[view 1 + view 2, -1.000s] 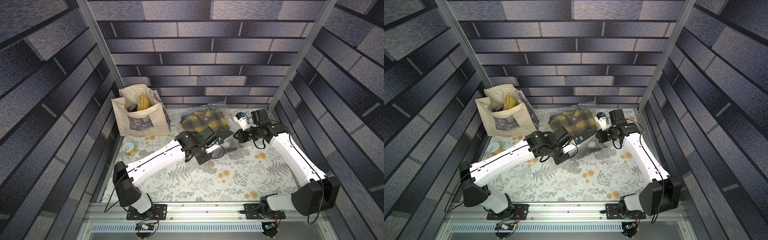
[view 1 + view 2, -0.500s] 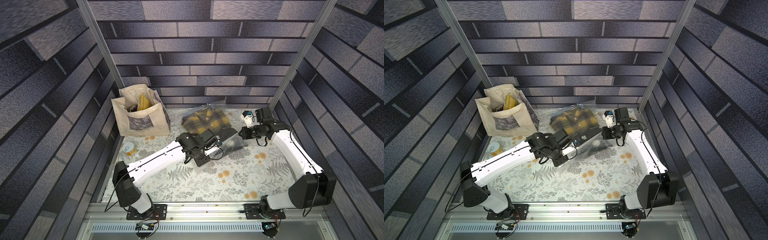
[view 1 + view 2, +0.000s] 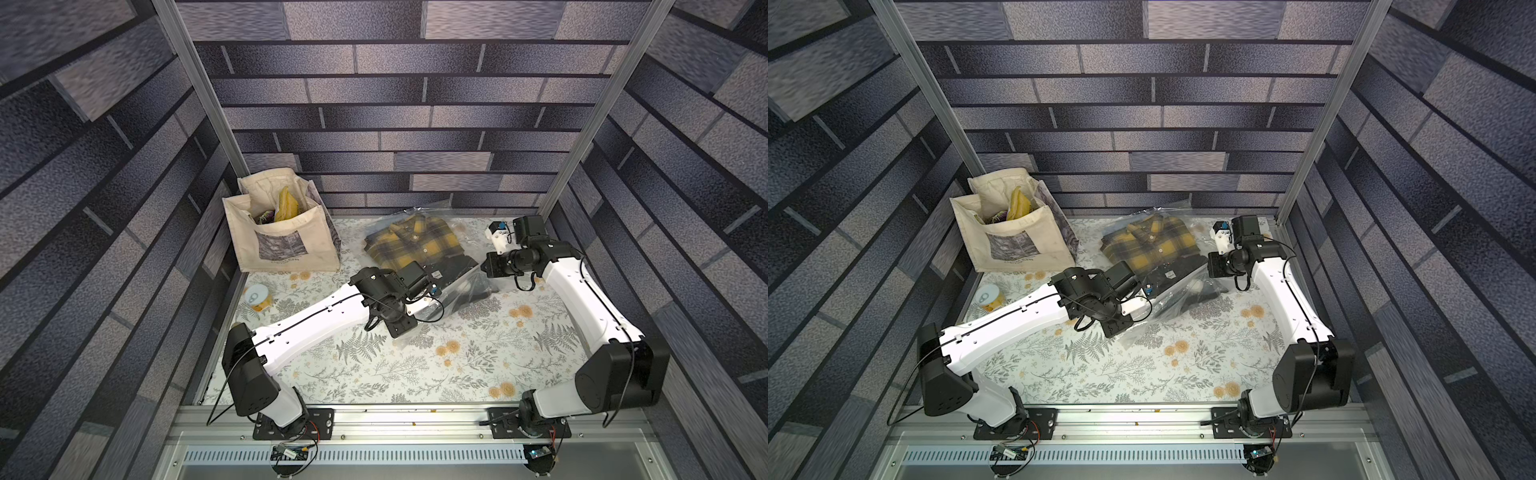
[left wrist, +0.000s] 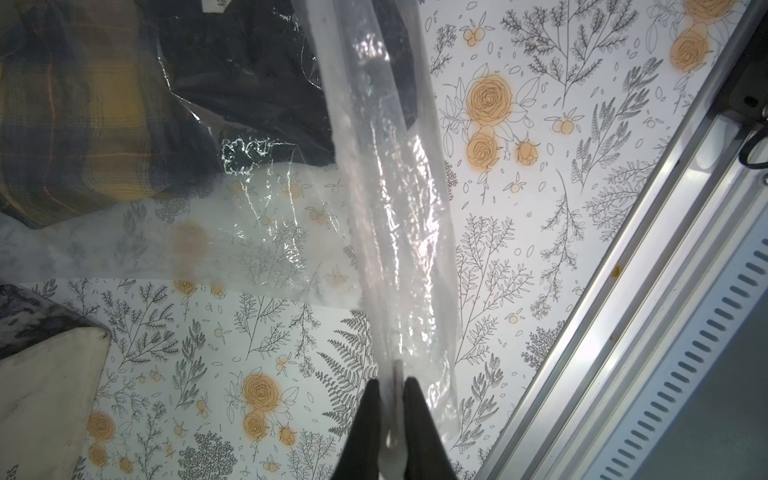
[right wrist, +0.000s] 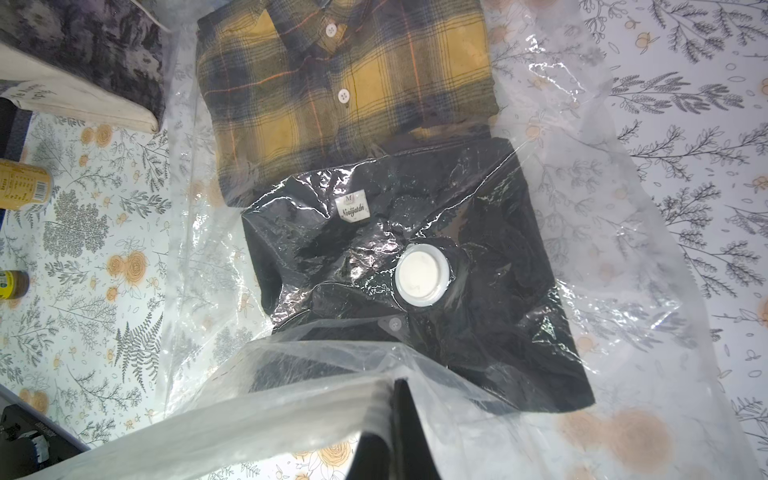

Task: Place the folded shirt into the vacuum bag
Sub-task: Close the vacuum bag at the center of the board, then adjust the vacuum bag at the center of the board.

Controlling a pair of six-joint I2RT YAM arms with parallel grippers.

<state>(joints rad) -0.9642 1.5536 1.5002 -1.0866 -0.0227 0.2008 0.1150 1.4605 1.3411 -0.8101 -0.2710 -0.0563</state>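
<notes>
Vacuum bag (image 5: 602,216) lies beside tote bag (image 3: 282,245), can (image 3: 257,296) nearby.

tote bag (image 3: 286,245), can (image 3: 257,296) crowd left edge

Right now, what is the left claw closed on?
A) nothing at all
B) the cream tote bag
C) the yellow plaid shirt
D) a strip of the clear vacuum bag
D: in the left wrist view the left claw is shut on a thin fold of the clear vacuum bag, and this plastic stretches away from it above the flowered table cover.
</notes>
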